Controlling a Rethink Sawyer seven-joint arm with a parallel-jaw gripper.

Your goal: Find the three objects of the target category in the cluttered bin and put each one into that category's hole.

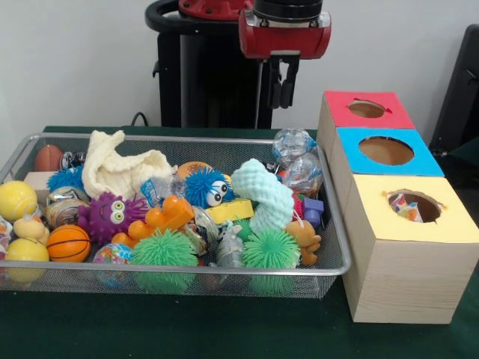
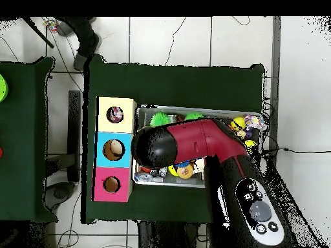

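While empty and nearly closed above the bin [image 1: 15,161], the pincer [image 1: 282,90]; dark green tabletop [image 1: 224,329], pale wall [image 1: 75,60].

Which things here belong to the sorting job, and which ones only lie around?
Part of the job:
- wire bin full of toys
- red box, blue box, yellow box, each with a hole
- gripper, above the bin's end by the boxes

Lying about:
- cables on the floor
- person's shoe at the overhead view's top

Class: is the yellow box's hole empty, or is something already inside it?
Not empty. Through the yellow box's hole a multicoloured object shows inside; what it is cannot be told.
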